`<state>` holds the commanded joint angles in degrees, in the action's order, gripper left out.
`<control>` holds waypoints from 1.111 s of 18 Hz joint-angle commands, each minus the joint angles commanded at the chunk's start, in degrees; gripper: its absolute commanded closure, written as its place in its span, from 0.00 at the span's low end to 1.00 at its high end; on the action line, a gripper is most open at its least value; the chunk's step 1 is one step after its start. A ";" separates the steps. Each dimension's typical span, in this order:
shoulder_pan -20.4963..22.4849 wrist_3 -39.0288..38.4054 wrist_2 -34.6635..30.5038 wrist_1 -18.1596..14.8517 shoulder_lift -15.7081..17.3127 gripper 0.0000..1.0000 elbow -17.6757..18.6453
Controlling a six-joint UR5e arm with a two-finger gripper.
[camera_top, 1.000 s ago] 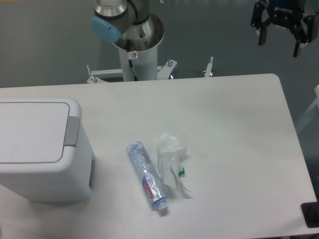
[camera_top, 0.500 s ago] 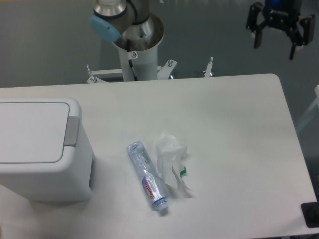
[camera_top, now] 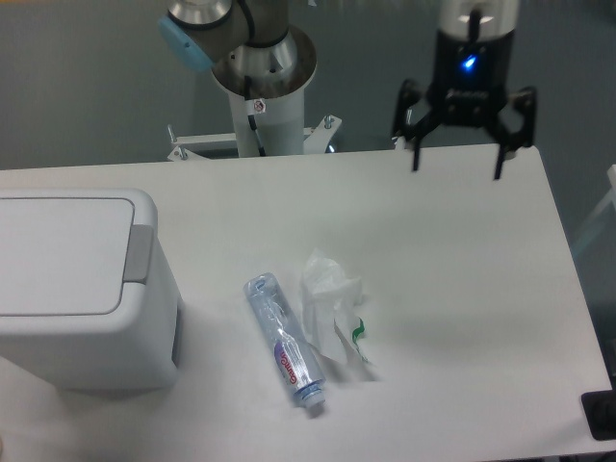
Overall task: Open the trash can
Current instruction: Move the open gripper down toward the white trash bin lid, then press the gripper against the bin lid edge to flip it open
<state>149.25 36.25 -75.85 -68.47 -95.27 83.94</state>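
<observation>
The trash can [camera_top: 82, 289] is a large white boxy bin at the left of the table. Its flat lid [camera_top: 60, 255] is shut and a grey push tab [camera_top: 140, 252] sits at the lid's right edge. My gripper [camera_top: 458, 166] hangs open and empty above the table's back right part, far to the right of the bin, fingers pointing down.
A clear plastic bottle [camera_top: 285, 343] lies on the table [camera_top: 462, 318] in the middle front. A small white plastic bag [camera_top: 333, 306] lies right beside it. The arm's base column [camera_top: 265, 106] stands behind the table's back edge.
My gripper has moved left and toward the front from the top right corner to above the table's back right part. The bin, bottle and bag have not moved.
</observation>
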 joint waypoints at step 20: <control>-16.71 -32.82 9.05 8.79 -2.02 0.00 5.80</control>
<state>132.54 3.43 -66.80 -59.68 -97.29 89.74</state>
